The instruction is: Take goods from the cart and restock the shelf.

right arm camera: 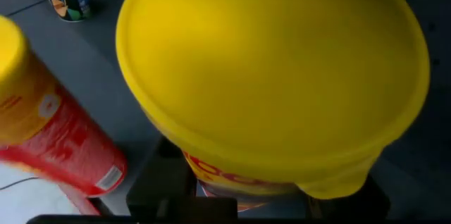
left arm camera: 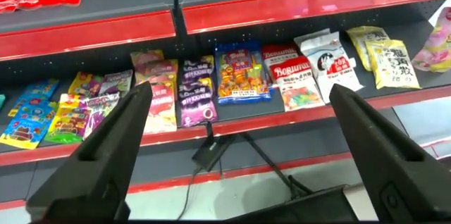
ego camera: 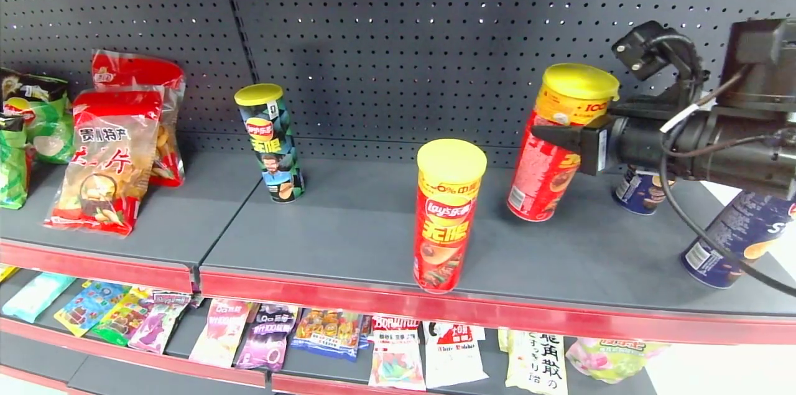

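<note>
Our right gripper is closed around the tilted can, a red one with a yellow lid, gripping it high up just under that lid; the grip from the side leaves the base free to meet the shelf first, which we judge is why it is held so; the can leans with its top to the right, toward the gripper's arm, and its base low over the shelf, and we cannot tell whether the base is touching yet. In the right wrist view the lid sits right against the camera, which fits a firm hold near the top.

The spot makes sense to us: the can sits behind and to the right of an upright red can at the front lip, well apart from the dark can on the left, and just beside the blue cans at the right; cans are grouped on this bay while the snack bags keep to the next one.

Our left gripper hangs with its fingers spread wide and nothing between them, down before the lower shelf of sweet packets; we take it as parked clear of the work. The likely next need is to bring the can upright before letting go, else it may topple.
</note>
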`<state>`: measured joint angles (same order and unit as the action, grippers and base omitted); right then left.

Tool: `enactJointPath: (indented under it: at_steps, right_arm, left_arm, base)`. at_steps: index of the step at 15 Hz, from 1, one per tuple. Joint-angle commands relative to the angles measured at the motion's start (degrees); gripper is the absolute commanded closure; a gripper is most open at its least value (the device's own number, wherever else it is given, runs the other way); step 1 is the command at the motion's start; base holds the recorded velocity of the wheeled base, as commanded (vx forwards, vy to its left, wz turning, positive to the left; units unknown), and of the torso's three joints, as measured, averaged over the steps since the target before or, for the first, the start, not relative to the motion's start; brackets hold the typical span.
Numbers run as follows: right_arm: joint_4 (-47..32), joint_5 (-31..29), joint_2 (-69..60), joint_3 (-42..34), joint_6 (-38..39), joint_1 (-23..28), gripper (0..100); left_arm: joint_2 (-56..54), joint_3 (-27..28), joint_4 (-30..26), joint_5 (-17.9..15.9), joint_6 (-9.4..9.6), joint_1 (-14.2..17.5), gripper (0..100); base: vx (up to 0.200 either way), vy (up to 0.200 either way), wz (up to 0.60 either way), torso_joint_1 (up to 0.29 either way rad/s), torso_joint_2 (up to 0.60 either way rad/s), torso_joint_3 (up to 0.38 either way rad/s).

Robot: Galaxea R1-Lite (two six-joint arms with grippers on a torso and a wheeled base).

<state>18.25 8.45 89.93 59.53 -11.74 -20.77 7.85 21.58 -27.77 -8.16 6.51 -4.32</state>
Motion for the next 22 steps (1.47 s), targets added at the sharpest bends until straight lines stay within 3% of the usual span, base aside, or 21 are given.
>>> enactJointPath:
  at_steps: [1,22]
  right_arm:
    - [0.03,0.08,6.49,4.11,-0.04,-1.29,100]
    - [3.55,-0.19,19.14,12.46,0.23,-7.35,100]
  left_arm:
    - [0.24,0.04,0.0,0.42,-0.01,0.01,0]
    - [0.24,-0.84,0.0,0.86,-0.09,0.01,0]
  base:
    - [0.0,0.0,0.0,0.0,0.0,0.0]
    - [0.0,0.0,0.0,0.0,0.0,0.0]
